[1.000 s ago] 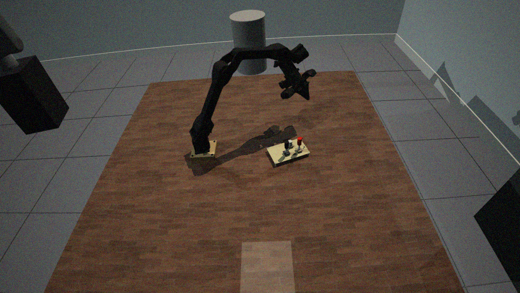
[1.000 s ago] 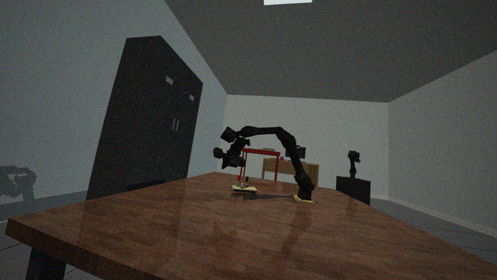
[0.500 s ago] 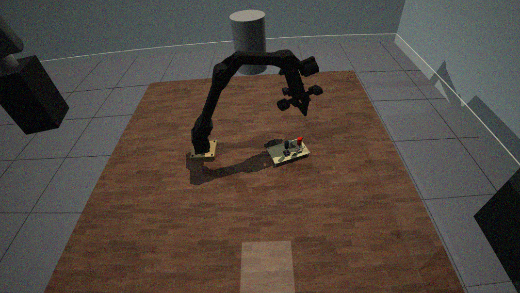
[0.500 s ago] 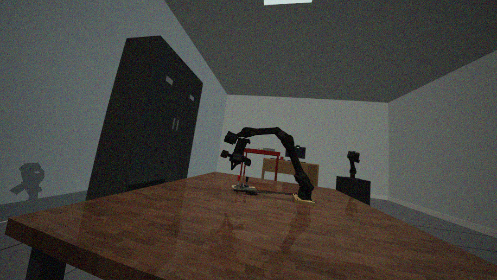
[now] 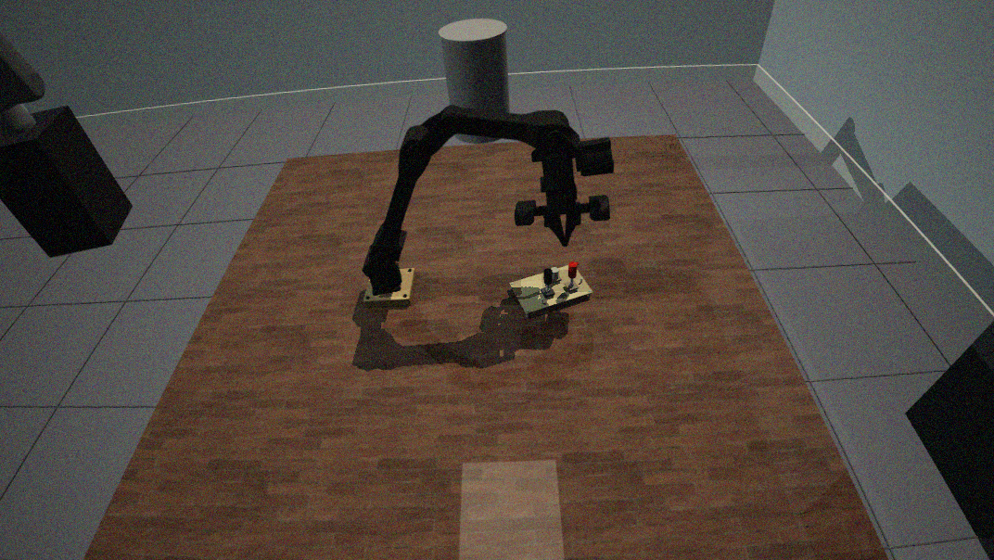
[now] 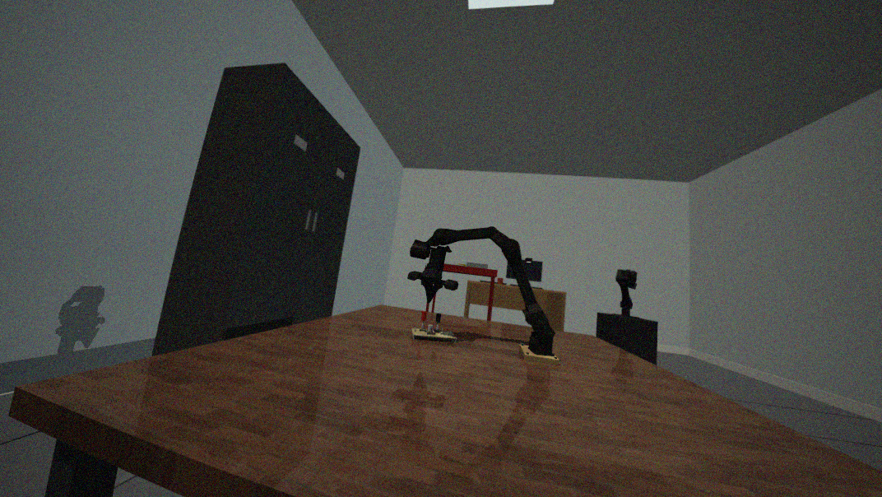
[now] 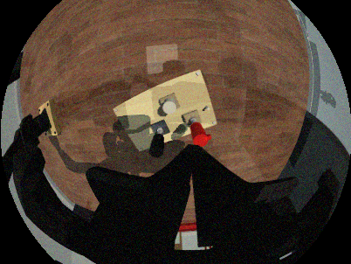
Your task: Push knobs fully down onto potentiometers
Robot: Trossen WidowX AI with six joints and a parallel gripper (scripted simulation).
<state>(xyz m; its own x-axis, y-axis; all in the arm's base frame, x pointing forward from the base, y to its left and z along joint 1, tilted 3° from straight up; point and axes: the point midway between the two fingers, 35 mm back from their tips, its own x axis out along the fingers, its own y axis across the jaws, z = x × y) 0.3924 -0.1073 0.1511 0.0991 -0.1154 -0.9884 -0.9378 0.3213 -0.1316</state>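
Right of centre in the top view, two tall knobs, one red (image 5: 572, 270) (image 6: 424, 316) (image 7: 199, 135), one black (image 5: 548, 275) (image 6: 438, 318) (image 7: 157, 145), above one pale-yellow rectangular circuit board (image 5: 526, 286) (image 6: 423, 335) (image 7: 192, 89); above them, one black two-fingered tool (image 5: 565, 243) (image 6: 429, 301) (image 7: 192, 149), clenched on nothing.

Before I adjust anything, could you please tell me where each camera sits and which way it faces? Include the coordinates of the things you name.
Top: high above the table (image 5: 312, 417) (image 6: 432, 420) (image 7: 262, 74), looking obliquely down; shows the whole arm and the gripper (image 5: 565, 243) (image 6: 430, 301) (image 7: 192, 149).
Exterior: low beyond a table corner, looking across the top towards the far wall (image 6: 543, 210); shows the arm side-on.
Wrist: on the arm near the gripper, looking past its fingers at the circuit board (image 5: 535, 300) (image 6: 434, 337) (image 7: 188, 89); shows the fingers and arm base.
Top and exterior share the whole arm.
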